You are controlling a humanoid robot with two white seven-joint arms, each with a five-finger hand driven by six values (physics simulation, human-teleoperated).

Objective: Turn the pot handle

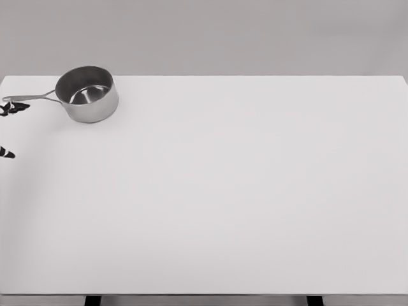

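Steel pot (87, 94) sits upright at table's (242, 191) far left corner, handle (29, 97) pointing left. Our left hand's dark fingertips (13, 108) show at left edge, just beside handle tip; contact unclear, grip state we cannot tell. Another fingertip (6, 153) shows lower down. Right hand unseen.

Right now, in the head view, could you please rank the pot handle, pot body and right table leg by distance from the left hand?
1. pot handle, beside the left hand, far left.
2. pot body, right of it.
3. right table leg, bottom right.
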